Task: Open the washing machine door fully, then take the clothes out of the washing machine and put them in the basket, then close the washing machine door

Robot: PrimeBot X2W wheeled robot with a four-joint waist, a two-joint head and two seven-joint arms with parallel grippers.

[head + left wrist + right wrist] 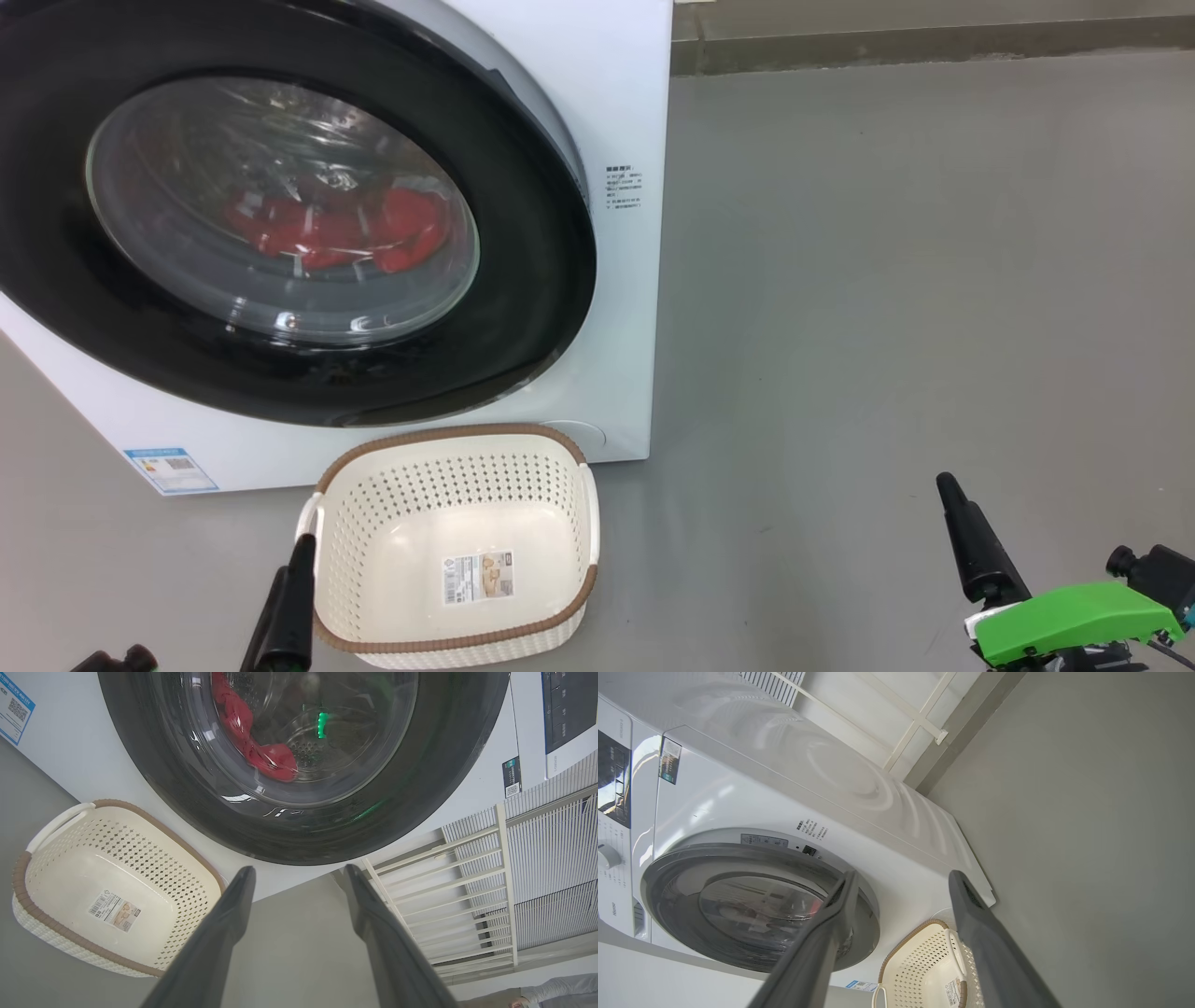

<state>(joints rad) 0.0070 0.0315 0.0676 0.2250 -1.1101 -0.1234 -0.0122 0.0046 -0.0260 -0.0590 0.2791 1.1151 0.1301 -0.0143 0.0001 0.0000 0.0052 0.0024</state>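
The door (523, 280) of the washer (625, 112) is not yet swung open: its black rim lies close against the white front, though in the head view its right edge seems to stand slightly off the cabinet, so it may be unlatched. The red clothes (327, 229) lie low in the drum behind the glass. The basket (448, 439) sits empty on the floor (887, 280), just in front of the washer below the door. The left gripper (299, 870) hangs beside the basket with its fingers spread wide and nothing between them. The right gripper (904, 875) is well off to the right, equally spread and empty. The step in hand is opening the door. The right arm looks better placed: hook one finger behind the rim's right edge, where the gap shows, instead of pinching the glossy rim, which would likely slip. Then pull along an arc around the far hinge side, not straight out. Keep the swing above the basket, and carry on until the door stands wide, so it cannot drift back during unloading.
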